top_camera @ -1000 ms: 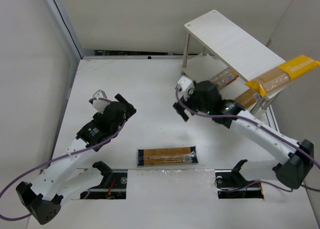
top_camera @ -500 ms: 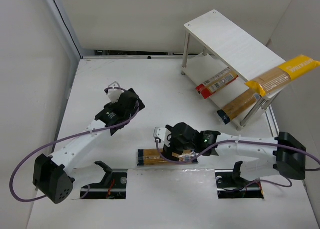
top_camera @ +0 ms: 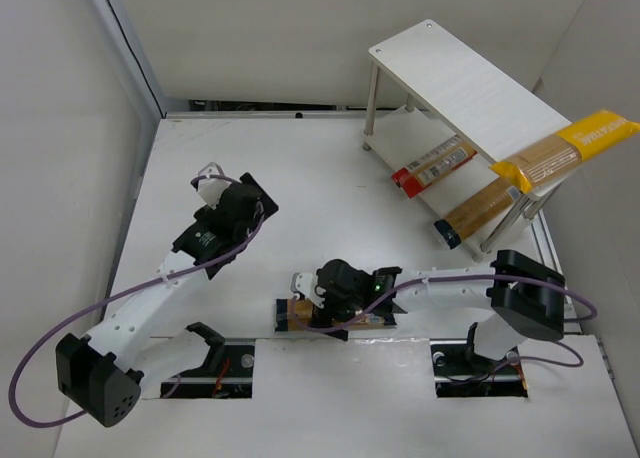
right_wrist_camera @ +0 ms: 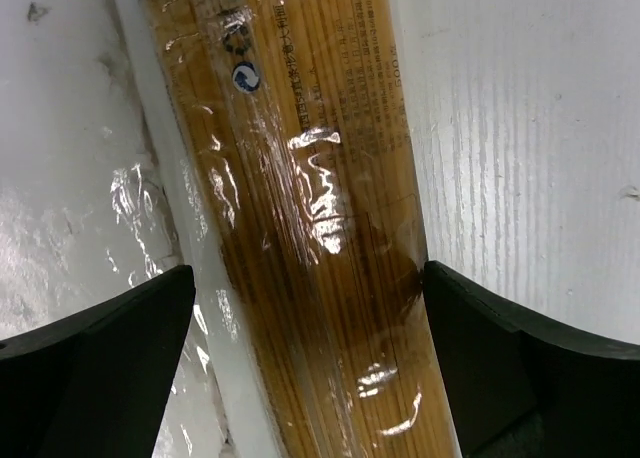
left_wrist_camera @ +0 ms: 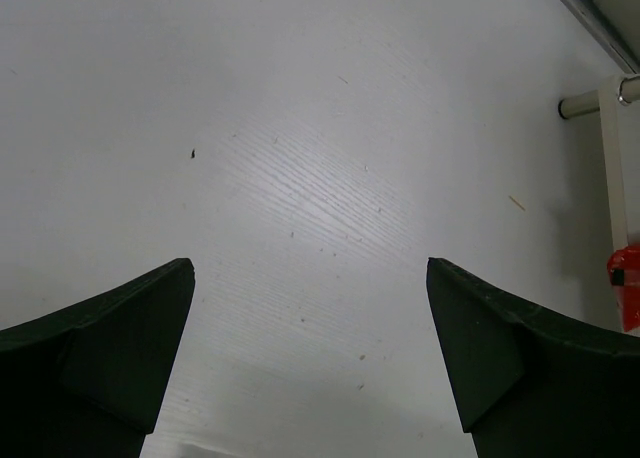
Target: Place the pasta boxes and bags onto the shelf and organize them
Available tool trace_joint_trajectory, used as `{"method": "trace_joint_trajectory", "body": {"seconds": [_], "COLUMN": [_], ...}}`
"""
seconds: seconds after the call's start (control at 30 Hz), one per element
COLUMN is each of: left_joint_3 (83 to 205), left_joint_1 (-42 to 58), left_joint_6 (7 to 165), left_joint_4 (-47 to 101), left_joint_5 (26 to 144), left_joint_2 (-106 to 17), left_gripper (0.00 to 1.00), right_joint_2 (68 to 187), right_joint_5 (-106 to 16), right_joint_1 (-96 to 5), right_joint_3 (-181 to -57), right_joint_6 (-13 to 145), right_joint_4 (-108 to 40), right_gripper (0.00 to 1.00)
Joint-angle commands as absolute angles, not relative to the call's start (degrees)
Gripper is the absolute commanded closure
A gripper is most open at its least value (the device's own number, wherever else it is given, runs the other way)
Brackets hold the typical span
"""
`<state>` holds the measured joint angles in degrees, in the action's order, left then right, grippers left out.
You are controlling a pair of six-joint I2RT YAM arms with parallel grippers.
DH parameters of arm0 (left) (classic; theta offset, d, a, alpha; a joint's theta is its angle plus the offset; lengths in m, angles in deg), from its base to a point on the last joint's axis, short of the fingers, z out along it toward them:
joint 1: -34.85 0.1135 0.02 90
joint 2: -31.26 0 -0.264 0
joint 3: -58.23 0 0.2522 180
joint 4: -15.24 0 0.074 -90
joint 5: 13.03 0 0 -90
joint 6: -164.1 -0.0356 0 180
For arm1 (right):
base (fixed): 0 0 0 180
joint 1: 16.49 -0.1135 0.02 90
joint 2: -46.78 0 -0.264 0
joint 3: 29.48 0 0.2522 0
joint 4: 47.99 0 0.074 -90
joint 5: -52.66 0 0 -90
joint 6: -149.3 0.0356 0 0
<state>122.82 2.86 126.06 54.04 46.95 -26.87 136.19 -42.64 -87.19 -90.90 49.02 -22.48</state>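
Yellow pack [top_camera: 572, 146] overhangs shelf [top_camera: 450, 68]; open right claw [right_wrist_camera: 308, 278] perhaps touches navy-ended pack [right_wrist_camera: 300, 158].

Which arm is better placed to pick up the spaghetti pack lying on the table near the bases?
Right. The right gripper is open with the spaghetti pack between its fingers; the left gripper is open over the table, away from it.

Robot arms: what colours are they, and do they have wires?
Both are white with chunky black joints, the left arm and the right arm. A thin purple cable loops along each. The left pincer and right pincer have dark, wedge-shaped fingers.
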Motion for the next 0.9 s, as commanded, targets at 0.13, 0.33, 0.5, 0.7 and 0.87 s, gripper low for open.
{"method": "trace_joint_trajectory", "body": {"seconds": [0.13, 0.33, 0.5, 0.7, 0.87], "left_joint_3": [119.45, 118.92, 118.92, 117.26, 116.73], "left_joint_1": [3.12, 3.12, 3.12, 3.12, 3.12], "left_joint_6": [126.39, 126.92, 127.53, 128.06, 128.06], "left_joint_4": [53.17, 52.56, 53.17, 53.17, 53.17], "left_joint_5": [45.86, 45.85, 45.85, 45.85, 46.91], "left_joint_2": [-23.33, -22.09, -21.56, -19.11, -18.05], "left_gripper": [0.0, 0.0, 0.0, 0.0, 0.0], "right_joint_2": [144.07, 146.1, 141.19, 131.96, 124.75], "right_joint_5": [-38.43, -20.75, -8.82, 8.61, 14.07], "right_joint_1": [-87.51, -87.51, -87.51, -83.3, -69.71], "right_joint_3": [-96.32, -102.03, -105.81, -119.95, -130.85], "right_joint_6": [55.86, 64.64, 67.38, 71.43, 72.57], "right_joint_4": [-22.11, -15.53, -9.99, -0.31, -1.53], "right_gripper": [0.0, 0.95, 1.0, 1.0, 1.0]}}
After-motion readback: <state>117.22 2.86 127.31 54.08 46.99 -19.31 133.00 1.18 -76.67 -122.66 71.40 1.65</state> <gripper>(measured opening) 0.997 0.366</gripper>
